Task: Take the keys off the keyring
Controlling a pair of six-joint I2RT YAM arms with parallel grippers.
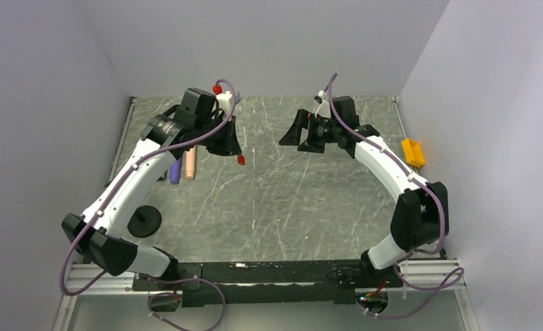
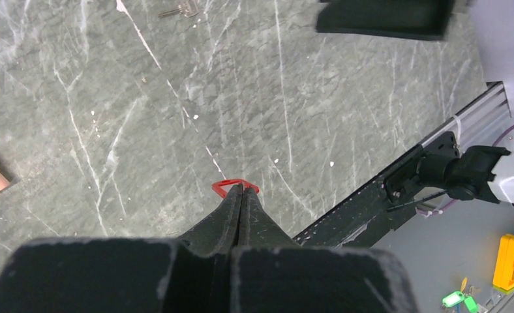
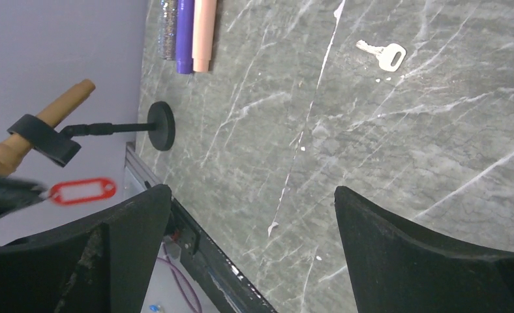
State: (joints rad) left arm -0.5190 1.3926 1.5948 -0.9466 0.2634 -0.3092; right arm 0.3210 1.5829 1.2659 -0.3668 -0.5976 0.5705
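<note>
My left gripper (image 1: pixel 234 148) is shut on the keyring's red plastic tag (image 1: pixel 241 160) and holds it above the table. In the left wrist view the jaws (image 2: pixel 242 188) are pressed together with the tag's red end (image 2: pixel 223 187) showing past the tips. The tag also shows in the right wrist view (image 3: pixel 83 191), hanging from a left fingertip (image 3: pixel 6 195). A single silver key (image 3: pixel 383 54) lies flat on the table; it also shows in the left wrist view (image 2: pixel 179 10). My right gripper (image 3: pixel 249 192) is wide open and empty, facing the left gripper (image 1: pixel 298 138).
A purple marker (image 1: pixel 175 169) and a peach marker (image 1: pixel 189 163) lie at the left under my left arm. A black round stand base (image 1: pixel 145 221) sits near the left front. A yellow-orange box (image 1: pixel 413 152) is at the right edge.
</note>
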